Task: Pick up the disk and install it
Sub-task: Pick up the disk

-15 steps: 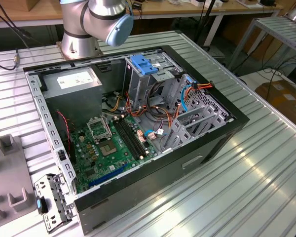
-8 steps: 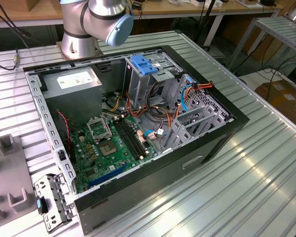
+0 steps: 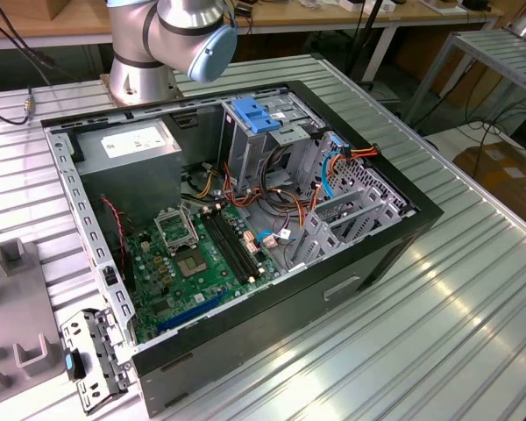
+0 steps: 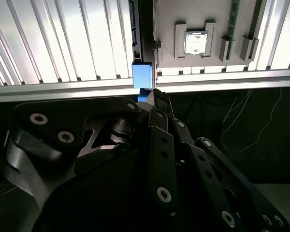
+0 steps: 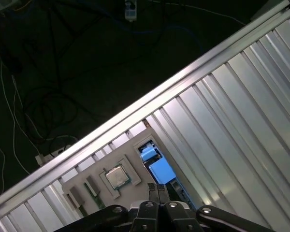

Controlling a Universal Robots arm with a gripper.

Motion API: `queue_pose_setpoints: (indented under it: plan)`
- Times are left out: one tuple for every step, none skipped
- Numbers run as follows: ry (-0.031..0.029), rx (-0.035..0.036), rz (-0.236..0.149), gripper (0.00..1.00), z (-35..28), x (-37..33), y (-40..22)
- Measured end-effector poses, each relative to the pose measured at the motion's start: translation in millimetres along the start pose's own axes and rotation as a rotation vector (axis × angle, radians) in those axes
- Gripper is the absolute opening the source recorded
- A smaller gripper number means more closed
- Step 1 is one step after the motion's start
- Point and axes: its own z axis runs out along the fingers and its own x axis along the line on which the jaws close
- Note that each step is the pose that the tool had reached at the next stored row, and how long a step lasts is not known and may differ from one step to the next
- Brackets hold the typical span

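The disk (image 5: 156, 165) stands on edge in a slot of a grey fixture plate (image 5: 135, 145), close to the table's edge; its bright blue carrier end (image 4: 142, 75) faces up. My gripper (image 4: 153, 93) hangs well above the table, in line with the disk and apart from it. Its dark fingers (image 5: 158, 187) are pressed together with nothing between them. In the exterior view the open computer case (image 3: 245, 219) lies on the table with its drive cage (image 3: 272, 145) at the far side.
A processor chip (image 4: 195, 42) and small parts sit in holders on the grey plate (image 4: 203, 19). The ribbed aluminium table (image 3: 438, 289) ends beside the plate, with dark floor and cables (image 5: 48, 96) beyond. A light-blue latch piece (image 3: 250, 116) tops the drive cage. The arm's base (image 3: 145, 53) stands behind the case.
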Motion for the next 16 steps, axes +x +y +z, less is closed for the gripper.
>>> queue_pose_setpoints:
  plan:
    - [0.0002,0.0,-0.005,0.11,0.0,0.0,0.0]
    - [0.0003,0.0,-0.009,0.11,0.0,0.0,0.0]
    - [0.0005,0.0,-0.014,0.11,0.0,0.0,0.0]
    - [0.0007,0.0,-0.019,0.11,0.0,0.0,0.0]
    - [0.0009,0.0001,-0.024,0.11,0.0,0.0,0.0]
    - [0.0012,0.0001,-0.031,0.11,0.0,0.0,0.0]
    - [0.0014,0.0001,-0.037,0.11,0.0,0.0,0.0]
    - [0.0016,0.0001,-0.044,0.11,0.0,0.0,0.0]
    - [0.0017,0.0001,-0.049,0.11,0.0,0.0,0.0]
    - [0.0019,0.0001,-0.053,0.11,0.0,0.0,0.0]
    - [0.002,0.0002,-0.058,0.11,0.0,0.0,0.0]
    - [0.0022,0.0002,-0.063,0.11,0.0,0.0,0.0]
    - [0.0024,0.0002,-0.068,0.11,0.0,0.0,0.0]
    - [0.0045,0.0018,-0.07,0.11,0.3,-0.1,0.0]
    - [0.0077,0.0035,-0.071,0.11,0.3,0.0,0.0]
    - [0.0094,0.0046,-0.072,0.11,0.3,0.0,0.0]
